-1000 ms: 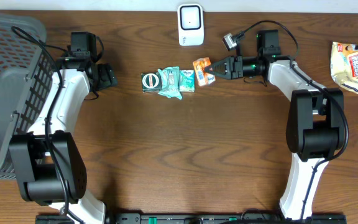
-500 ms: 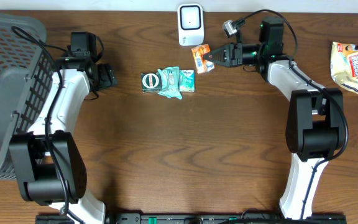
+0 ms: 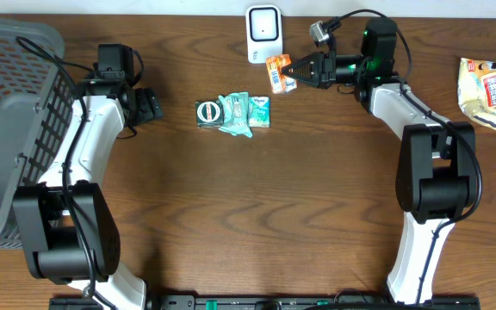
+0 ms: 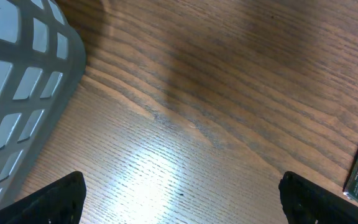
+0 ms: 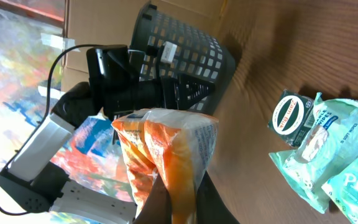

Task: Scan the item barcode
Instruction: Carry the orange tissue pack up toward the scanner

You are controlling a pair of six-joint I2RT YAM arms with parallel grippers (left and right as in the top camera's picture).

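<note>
An orange snack packet (image 3: 276, 72) hangs off the table just right of the white barcode scanner (image 3: 264, 34), near the far edge. My right gripper (image 3: 294, 70) is shut on it, pinching its lower seam. In the right wrist view the orange packet (image 5: 166, 146) stands upright between my dark fingers (image 5: 156, 206), with the right gripper (image 5: 182, 190) clamped on its crimped end. My left gripper (image 3: 153, 105) rests at the left beside the basket. In the left wrist view the left gripper (image 4: 185, 202) is wide open over bare wood.
A grey mesh basket (image 3: 7, 112) fills the left edge. A small dark green box (image 3: 207, 113) and teal packets (image 3: 246, 112) lie mid-table. A yellow-red snack bag (image 3: 485, 93) lies at the far right. The basket wall (image 4: 11, 112) is close to my left fingers.
My right gripper has carried the orange packet up from beside the teal packets toward the scanner. The left arm has not moved.
</note>
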